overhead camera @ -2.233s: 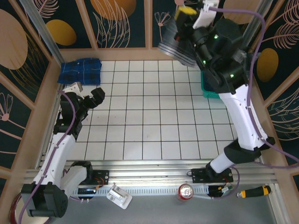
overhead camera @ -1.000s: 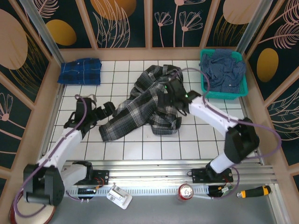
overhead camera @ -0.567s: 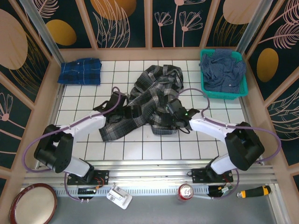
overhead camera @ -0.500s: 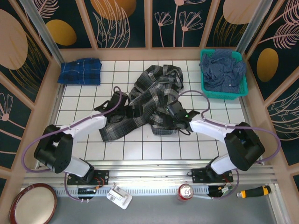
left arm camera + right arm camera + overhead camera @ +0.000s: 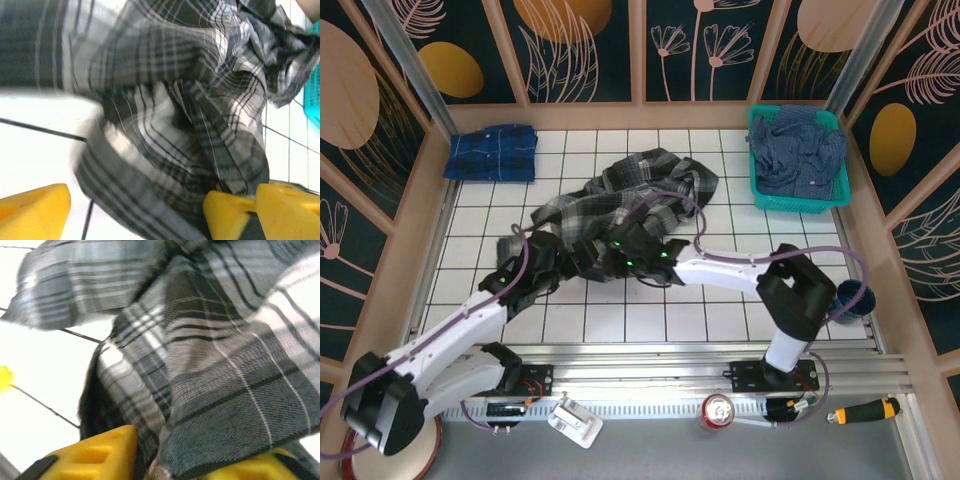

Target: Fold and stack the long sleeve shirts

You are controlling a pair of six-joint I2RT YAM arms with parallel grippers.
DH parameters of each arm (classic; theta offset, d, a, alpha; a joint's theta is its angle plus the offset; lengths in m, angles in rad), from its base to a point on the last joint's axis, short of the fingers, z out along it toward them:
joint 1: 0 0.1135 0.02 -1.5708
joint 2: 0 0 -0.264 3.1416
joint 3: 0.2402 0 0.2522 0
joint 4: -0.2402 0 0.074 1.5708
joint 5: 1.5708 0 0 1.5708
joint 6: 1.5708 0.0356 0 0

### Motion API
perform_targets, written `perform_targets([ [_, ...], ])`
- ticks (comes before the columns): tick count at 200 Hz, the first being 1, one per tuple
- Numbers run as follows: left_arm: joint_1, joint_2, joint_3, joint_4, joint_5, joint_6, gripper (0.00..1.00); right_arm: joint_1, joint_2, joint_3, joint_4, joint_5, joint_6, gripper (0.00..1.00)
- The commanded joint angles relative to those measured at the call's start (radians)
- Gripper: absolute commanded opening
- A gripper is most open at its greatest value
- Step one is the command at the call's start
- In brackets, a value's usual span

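White grid tabletop (image 5: 740, 250) boxed in by a wooden rim, with dark leaf-print panels behind. Text check: red can (image 5: 718, 410) on the bottom rail, print too small to read. Grey plaid shirt (image 5: 620, 200) lies crumpled centre-left of frame, well apart from every rim. Blue plaid shirt (image 5: 492, 151) is folded flat in the upper-left corner, just beside the rim. Navy shirt (image 5: 798, 148) is heaped in the teal basket (image 5: 800, 204), upper right. Left gripper (image 5: 135, 210): yellow fingers spread wide, grey plaid cloth bunched between them. Right gripper (image 5: 165, 460): fingers part-way together with a fold of the same shirt in the gap; can't tell if it's clamped. Both claws sit at the shirt's lower edge. Bare tiles right of the shirt and across the lower right of the frame.
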Motion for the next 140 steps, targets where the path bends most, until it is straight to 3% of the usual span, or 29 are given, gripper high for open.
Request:
perform_targets([
  [1, -0.006, -0.08, -0.039, -0.125, -0.063, -0.088, 0.93, -0.017, -0.064, 0.029, -0.064, 0.037, -0.015, 0.48],
  [16, -0.006, -0.091, -0.098, -0.056, 0.008, -0.119, 0.89, -0.075, -0.158, -0.049, -0.109, 0.078, -0.025, 0.53],
  [27, -0.008, -0.07, -0.135, 0.022, 0.055, -0.135, 0.88, -0.142, -0.226, -0.117, -0.136, 0.103, -0.04, 0.63],
  [51, -0.014, 0.042, -0.104, 0.066, 0.058, -0.112, 0.91, -0.327, -0.326, -0.217, -0.131, 0.1, -0.105, 0.82],
  [74, -0.014, 0.161, -0.06, 0.086, 0.049, -0.073, 0.94, -0.443, -0.283, -0.211, -0.073, 0.121, -0.189, 0.9],
  [93, -0.015, 0.247, -0.051, 0.115, 0.042, -0.064, 0.9, -0.506, -0.137, -0.151, -0.043, 0.107, -0.235, 0.9],
  [115, -0.015, 0.33, -0.015, 0.141, 0.038, -0.05, 0.74, -0.54, 0.034, -0.045, -0.031, 0.083, -0.271, 0.9],
  [133, -0.011, 0.36, 0.07, 0.097, 0.015, -0.011, 0.37, -0.568, 0.152, 0.043, -0.022, 0.087, -0.291, 0.84],
  [140, -0.007, 0.357, 0.113, 0.065, 0.0, 0.016, 0.29, -0.585, 0.189, 0.085, -0.035, 0.084, -0.299, 0.74],
])
